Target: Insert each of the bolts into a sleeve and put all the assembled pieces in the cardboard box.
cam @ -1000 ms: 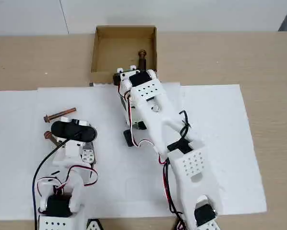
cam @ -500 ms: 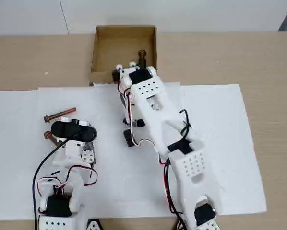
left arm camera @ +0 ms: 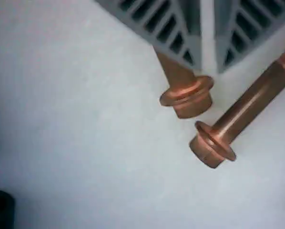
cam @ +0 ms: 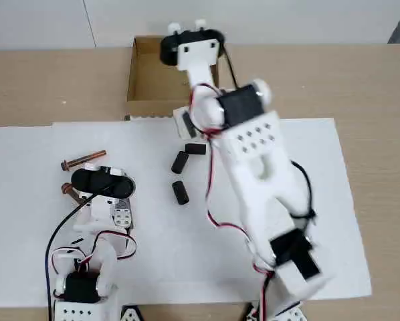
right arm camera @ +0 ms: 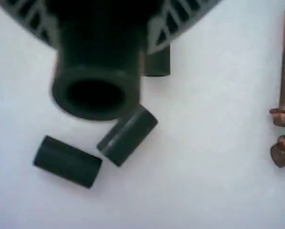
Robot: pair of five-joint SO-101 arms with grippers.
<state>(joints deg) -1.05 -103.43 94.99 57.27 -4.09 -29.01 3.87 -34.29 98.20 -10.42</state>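
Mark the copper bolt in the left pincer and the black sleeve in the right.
Copper flanged bolt (left arm camera: 188, 95): left wrist view, its head.
Black tubular sleeve (right arm camera: 95, 113): right wrist view, front rim.

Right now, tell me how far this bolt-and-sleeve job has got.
Done: nothing I can confirm; the visible part of the cardboard box is bare, and the right arm hides the rest. In hand: the right end effector grips a sleeve above the paper; the left end effector sits over one bolt. Left: a second bolt and three loose sleeves lie unassembled on the paper, none boxed yet.
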